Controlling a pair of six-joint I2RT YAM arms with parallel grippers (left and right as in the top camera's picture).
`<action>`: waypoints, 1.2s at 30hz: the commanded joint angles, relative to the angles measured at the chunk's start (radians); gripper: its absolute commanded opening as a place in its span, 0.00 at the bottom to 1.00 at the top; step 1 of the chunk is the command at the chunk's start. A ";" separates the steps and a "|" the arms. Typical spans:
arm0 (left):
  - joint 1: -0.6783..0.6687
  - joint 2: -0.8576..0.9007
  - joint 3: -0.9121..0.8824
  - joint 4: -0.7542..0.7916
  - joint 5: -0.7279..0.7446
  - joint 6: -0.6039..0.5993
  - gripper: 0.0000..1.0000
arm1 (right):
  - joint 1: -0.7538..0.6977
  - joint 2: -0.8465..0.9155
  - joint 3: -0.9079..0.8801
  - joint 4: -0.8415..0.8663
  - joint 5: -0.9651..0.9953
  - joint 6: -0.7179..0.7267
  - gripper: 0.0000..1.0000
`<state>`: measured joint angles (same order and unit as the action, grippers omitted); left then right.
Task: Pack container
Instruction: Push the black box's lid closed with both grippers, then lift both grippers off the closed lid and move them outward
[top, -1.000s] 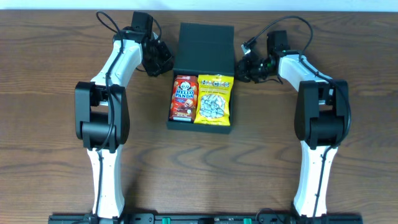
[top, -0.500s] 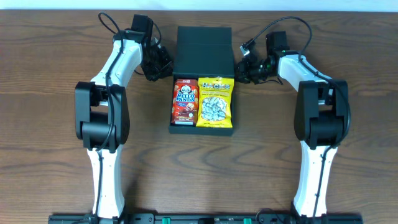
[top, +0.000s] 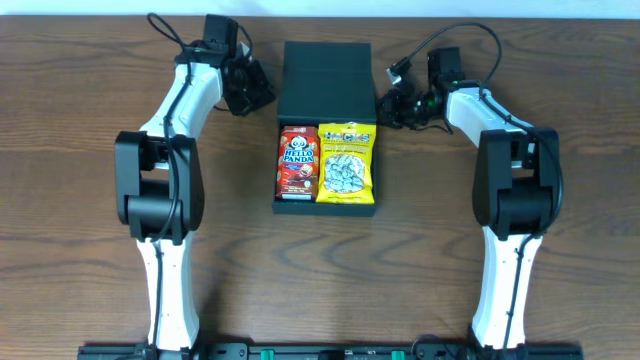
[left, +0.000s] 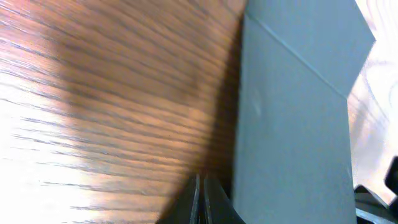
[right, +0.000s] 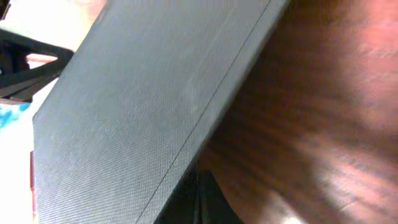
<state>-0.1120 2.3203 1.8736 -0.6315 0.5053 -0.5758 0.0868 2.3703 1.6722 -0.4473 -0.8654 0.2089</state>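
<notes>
- Table (top: 80, 150): brown wood, grain running side to side; pale glare patches on it in both wrist views.
- Container (top: 327, 80): the only item seen standing directly on the table. It sits between the left gripper (top: 266, 97) and the right gripper (top: 384, 109), just beside each, with its lid flap raised level with them.
- Bare wood shows behind each gripper.

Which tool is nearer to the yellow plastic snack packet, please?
Right. The right tool flanks the dark cardboard lid on the side of the yellow plastic snack packet; the left tool flanks the opposite side.
</notes>
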 joint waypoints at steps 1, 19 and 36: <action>0.001 0.015 0.000 0.002 -0.045 -0.008 0.06 | 0.012 0.005 0.002 0.022 0.048 0.008 0.01; 0.001 0.059 0.000 0.002 -0.008 -0.053 0.06 | 0.012 0.005 0.002 0.141 -0.166 0.015 0.01; 0.002 0.060 0.000 0.108 0.101 -0.084 0.06 | 0.011 0.005 0.002 0.158 -0.278 0.014 0.01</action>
<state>-0.1005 2.3714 1.8732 -0.5407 0.5335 -0.6540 0.0898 2.3703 1.6722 -0.2985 -1.0302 0.2241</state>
